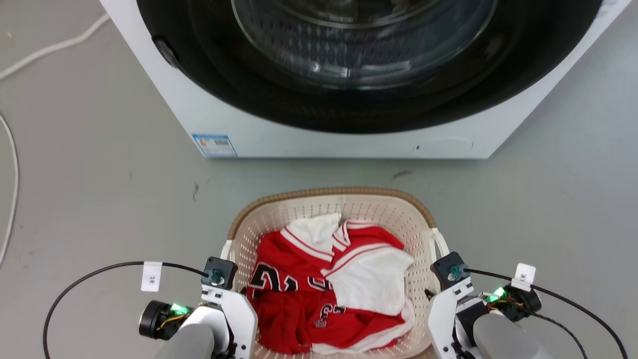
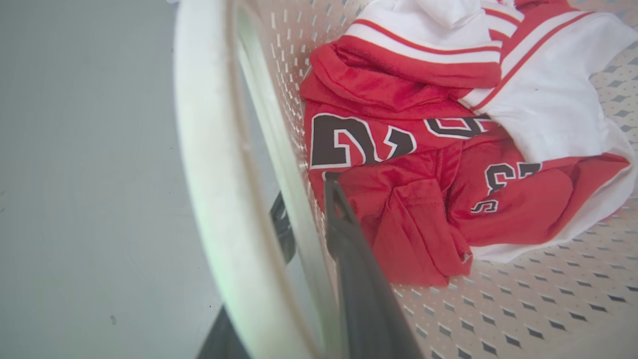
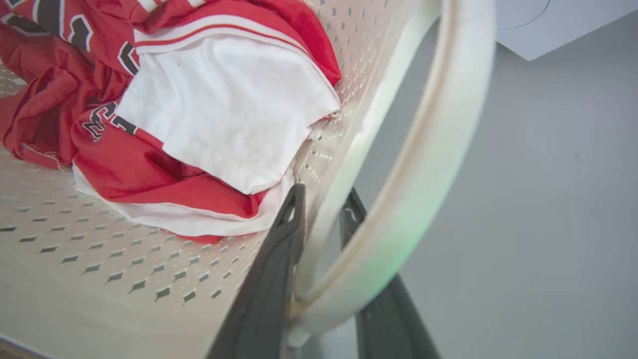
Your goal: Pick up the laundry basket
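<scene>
The laundry basket [image 1: 329, 192], cream perforated plastic with a brown woven rim, stands on the grey floor in front of me, holding red and white jerseys [image 1: 299, 304]. My left arm [image 1: 222, 299] reaches down at its left side and my right arm [image 1: 448, 299] at its right side. In the left wrist view my left gripper [image 2: 305, 192] straddles the basket wall beside the white handle [image 2: 209, 149], one finger inside and one outside, shut on the wall. My right gripper [image 3: 325, 192] clamps the opposite wall the same way, just inside the handle [image 3: 438, 139].
A white front-loading washing machine [image 1: 349, 142] with a dark round door stands just beyond the basket. White cables [image 1: 12, 149] lie on the floor at the far left. Black cables loop from both wrists. Bare grey floor lies on both sides of the basket.
</scene>
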You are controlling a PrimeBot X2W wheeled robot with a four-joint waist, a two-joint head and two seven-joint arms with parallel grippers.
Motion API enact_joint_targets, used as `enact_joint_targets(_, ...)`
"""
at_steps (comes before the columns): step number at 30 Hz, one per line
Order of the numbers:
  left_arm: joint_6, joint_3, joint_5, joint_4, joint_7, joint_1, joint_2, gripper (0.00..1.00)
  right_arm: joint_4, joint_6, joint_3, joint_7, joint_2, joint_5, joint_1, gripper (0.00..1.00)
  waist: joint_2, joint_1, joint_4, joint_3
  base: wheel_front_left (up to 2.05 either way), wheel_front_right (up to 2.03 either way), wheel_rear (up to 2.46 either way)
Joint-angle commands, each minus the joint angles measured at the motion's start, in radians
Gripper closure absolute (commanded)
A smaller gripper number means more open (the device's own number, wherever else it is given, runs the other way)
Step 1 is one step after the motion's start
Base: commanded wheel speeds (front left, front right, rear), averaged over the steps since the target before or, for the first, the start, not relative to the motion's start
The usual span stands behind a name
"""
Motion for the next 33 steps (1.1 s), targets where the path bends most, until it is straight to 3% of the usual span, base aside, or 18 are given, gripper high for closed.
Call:
enact_joint_targets(1,-0.003,-0.018,-0.012,-0.010,0.008,0.008,0.001,1.00,-0.009,0.003,0.028,0.021,-0.007,0.018,0.017,1.00,0.0000,0.0002,-0.004,-0.058,0.00,0.00,0.00)
enact_joint_targets(16,-0.004,-0.155,-0.182,-0.073,0.149,0.058,0.029,1.00,-0.018,0.003,0.214,0.182,-0.003,0.213,0.041,1.00,0.0000,0.0002,0.000,-0.213,0.00,0.00,0.00)
enact_joint_targets(33,-0.005,-0.297,-0.340,-0.113,0.236,0.128,0.059,1.00,-0.081,0.003,0.399,0.300,-0.065,0.432,0.094,1.00,0.0000,0.0002,-0.001,-0.323,0.00,0.00,0.00)
